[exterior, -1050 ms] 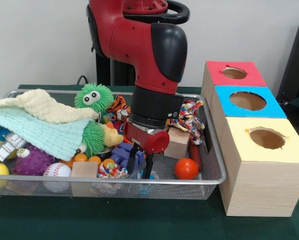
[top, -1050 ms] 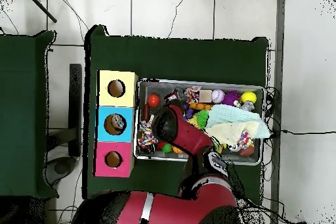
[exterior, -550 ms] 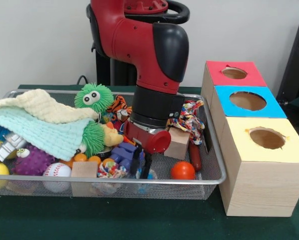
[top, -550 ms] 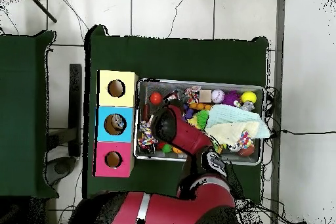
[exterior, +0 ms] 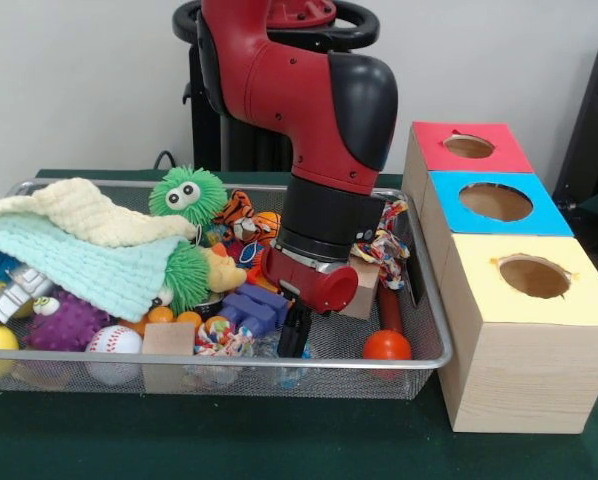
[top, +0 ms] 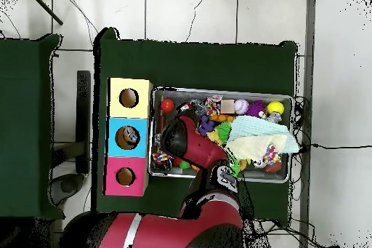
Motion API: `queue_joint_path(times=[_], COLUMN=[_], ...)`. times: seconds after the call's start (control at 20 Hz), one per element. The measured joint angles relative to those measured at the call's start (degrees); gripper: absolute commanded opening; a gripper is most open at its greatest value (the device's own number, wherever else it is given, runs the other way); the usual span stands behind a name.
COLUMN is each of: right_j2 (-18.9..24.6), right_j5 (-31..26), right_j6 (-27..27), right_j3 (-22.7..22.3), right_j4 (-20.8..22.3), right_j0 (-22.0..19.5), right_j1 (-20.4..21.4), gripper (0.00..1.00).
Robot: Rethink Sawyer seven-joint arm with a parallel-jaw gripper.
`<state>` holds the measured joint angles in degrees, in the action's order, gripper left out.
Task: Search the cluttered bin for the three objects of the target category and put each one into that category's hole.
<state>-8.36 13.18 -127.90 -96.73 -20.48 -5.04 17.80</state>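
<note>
I'm hanging my claw (exterior: 293, 338) low in the wire bin (exterior: 431, 300), near its front rim; fingers look close together with nothing between them, though I can't tell for sure. It's sitting just left of the orange ball (exterior: 386, 346), which is lying loose in the bin's near right corner, nearest the yellow box (exterior: 529, 330), probably the next pick. The purple block (exterior: 251, 305) is crowding me on the left.

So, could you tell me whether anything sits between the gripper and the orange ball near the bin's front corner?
Nothing visible does. The gripper hangs low over a clear and blue plastic item, and the orange ball lies beside it toward the boxes, with only open bin floor between them. The wooden block sits farther back, off that line.
</note>
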Motion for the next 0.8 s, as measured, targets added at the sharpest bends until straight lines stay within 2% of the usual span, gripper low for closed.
queue_joint_path(times=[0.5,0.55,0.8], right_j2=[-0.5,-0.7,-1.2], right_j5=[0.0,0.0,0.0], right_j6=[0.0,0.0,0.0], right_j3=[0.0,0.0,0.0], right_j4=[0.0,0.0,0.0], right_j0=[0.4,0.5,0.8], right_j1=[-0.1,-0.1,-0.1], gripper=[0.0,1.0,1.0])
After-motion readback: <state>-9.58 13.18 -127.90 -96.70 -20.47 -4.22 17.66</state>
